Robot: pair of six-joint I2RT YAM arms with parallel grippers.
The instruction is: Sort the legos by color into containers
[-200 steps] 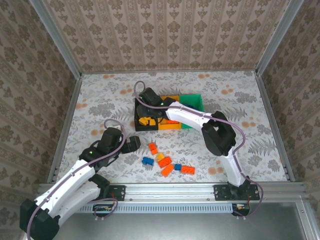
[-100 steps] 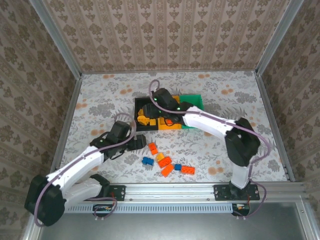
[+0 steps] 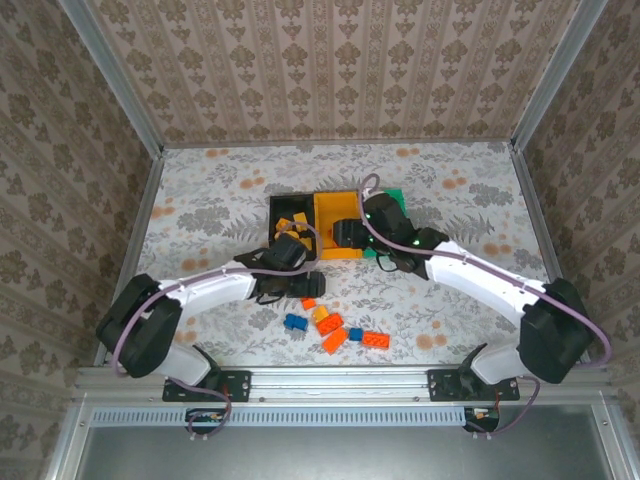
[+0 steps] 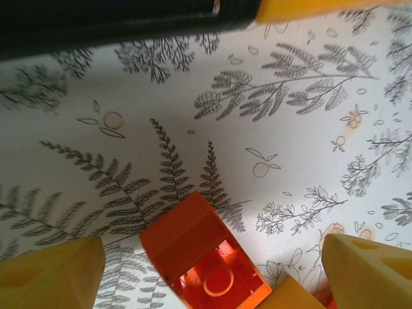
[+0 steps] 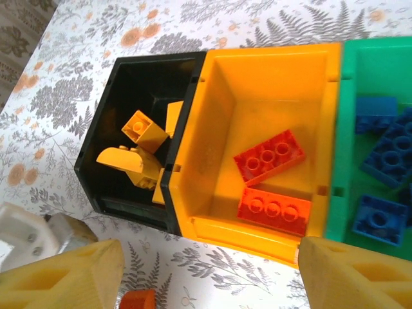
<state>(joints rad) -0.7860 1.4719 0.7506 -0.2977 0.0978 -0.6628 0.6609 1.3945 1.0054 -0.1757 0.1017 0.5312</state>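
Risk: L gripper [image 4: 209, 273], jaws wide and empty, straddles orange brick [image 4: 193, 241] lying tilted, hollow side up, at lower centre of wrist view w/ yellow brick [image 4: 293, 297] just beside, so closing may nip both or flick it; R gripper [image 5: 209, 273], open and empty, hangs above bins [image 5: 270, 55].

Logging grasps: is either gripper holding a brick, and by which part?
Nothing held: left gripper open astride an orange brick; right gripper open, empty.

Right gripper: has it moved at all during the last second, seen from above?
Yes. The right gripper has shifted to the right, from over the black bin to the near edge of the yellow-orange bin.
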